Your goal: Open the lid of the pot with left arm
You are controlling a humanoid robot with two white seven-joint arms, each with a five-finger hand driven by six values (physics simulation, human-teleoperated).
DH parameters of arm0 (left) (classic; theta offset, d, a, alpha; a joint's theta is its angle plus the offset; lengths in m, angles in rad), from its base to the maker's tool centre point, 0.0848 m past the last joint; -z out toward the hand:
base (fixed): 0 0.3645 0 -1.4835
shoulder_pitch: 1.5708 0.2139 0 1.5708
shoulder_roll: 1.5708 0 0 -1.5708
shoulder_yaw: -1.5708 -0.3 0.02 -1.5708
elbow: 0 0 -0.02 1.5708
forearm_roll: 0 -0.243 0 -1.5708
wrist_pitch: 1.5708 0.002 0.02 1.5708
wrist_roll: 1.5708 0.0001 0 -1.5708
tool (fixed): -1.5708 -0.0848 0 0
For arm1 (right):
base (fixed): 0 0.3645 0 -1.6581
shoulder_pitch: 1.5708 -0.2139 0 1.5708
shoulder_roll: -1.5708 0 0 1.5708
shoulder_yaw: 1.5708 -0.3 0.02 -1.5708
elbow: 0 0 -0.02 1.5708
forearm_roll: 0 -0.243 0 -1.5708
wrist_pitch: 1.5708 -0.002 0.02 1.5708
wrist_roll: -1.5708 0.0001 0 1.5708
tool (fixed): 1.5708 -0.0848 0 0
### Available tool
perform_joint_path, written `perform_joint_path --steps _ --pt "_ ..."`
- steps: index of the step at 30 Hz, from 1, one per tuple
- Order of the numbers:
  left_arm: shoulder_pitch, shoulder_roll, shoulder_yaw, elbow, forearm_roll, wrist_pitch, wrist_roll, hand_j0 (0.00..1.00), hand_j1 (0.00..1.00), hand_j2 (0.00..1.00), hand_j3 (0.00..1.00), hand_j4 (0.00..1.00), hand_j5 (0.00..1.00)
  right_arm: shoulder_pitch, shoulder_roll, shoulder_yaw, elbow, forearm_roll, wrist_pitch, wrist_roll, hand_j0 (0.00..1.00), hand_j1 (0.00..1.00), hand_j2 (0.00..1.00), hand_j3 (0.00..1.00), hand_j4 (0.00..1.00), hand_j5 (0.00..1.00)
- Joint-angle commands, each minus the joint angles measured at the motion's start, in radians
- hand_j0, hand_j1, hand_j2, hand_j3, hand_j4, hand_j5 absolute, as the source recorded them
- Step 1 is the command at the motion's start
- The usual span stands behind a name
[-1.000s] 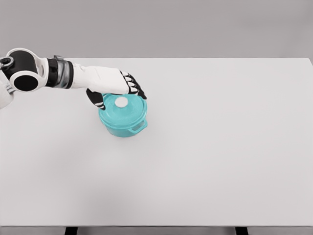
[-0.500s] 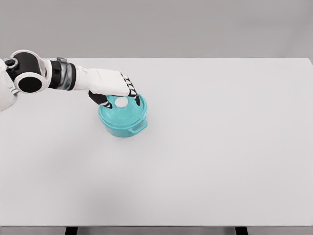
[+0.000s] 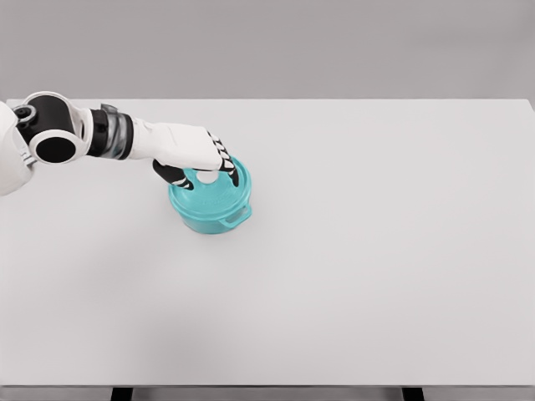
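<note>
In the left-centre of the frame a teal pot [image 3: 211,205] stands on the white table [image 3: 376,251], its lid [image 3: 213,190] seated on top. The left hand [image 3: 194,154] reaches in from the upper left and sits over the lid, its black-tipped fingers [image 3: 227,171] curled down around the white knob [image 3: 206,176], which is mostly hidden beneath them. A small side handle [image 3: 236,219] juts from the pot's lower right.
</note>
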Motion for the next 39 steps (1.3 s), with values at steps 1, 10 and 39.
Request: perform_joint_path --steps 1,10,39 --pt "0.000 -0.002 0.002 0.001 0.003 0.003 0.000 0.76 0.76 0.76 0.76 0.76 0.76 0.000 0.000 0.000 0.000 0.000 0.000 0.000 1.00 1.00 1.00 1.00 1.00 1.00" --pt "0.008 -0.004 0.002 -0.001 -0.019 -0.005 -0.001 0.54 0.54 0.54 0.54 0.54 0.54 0.000 0.000 0.000 0.000 0.000 0.000 0.000 1.00 1.00 1.00 1.00 1.00 1.00" --pt "-0.031 0.234 0.008 0.037 -0.194 -0.085 -0.049 0.35 0.35 0.35 0.35 0.35 0.35 0.000 0.000 0.000 0.000 0.000 0.000 0.000 1.00 1.00 1.00 1.00 1.00 1.00"
